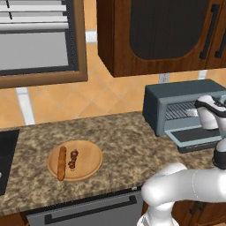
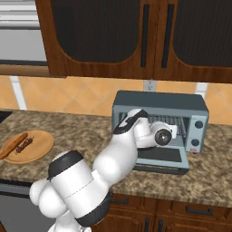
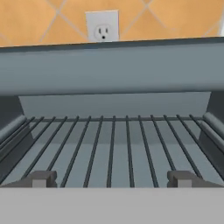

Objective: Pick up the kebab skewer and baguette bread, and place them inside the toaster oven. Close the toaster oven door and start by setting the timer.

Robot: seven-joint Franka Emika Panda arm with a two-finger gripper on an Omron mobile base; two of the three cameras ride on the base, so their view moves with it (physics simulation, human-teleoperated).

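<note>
Robot hand held at the open toaster oven while the food waits on its plate.

In the left base view, the baguette bread (image 1: 62, 163) and the kebab skewer (image 1: 73, 160) are seen lying side by side on a round wooden plate (image 1: 90, 155) near the front edge of the counter (image 1: 123, 145), well apart from the toaster oven (image 1: 176, 103) at the right, whose door (image 1: 194, 137) is folded down. In the right base view, the arm is seen reaching to the oven mouth, above the lowered door. In the hand view, the gripper (image 3: 112, 178) is seen with its fingertips (image 3: 43, 178) spread wide and nothing between them, facing the wire rack (image 3: 113, 144); a wall outlet (image 3: 102, 27) is seen above the oven.
</note>
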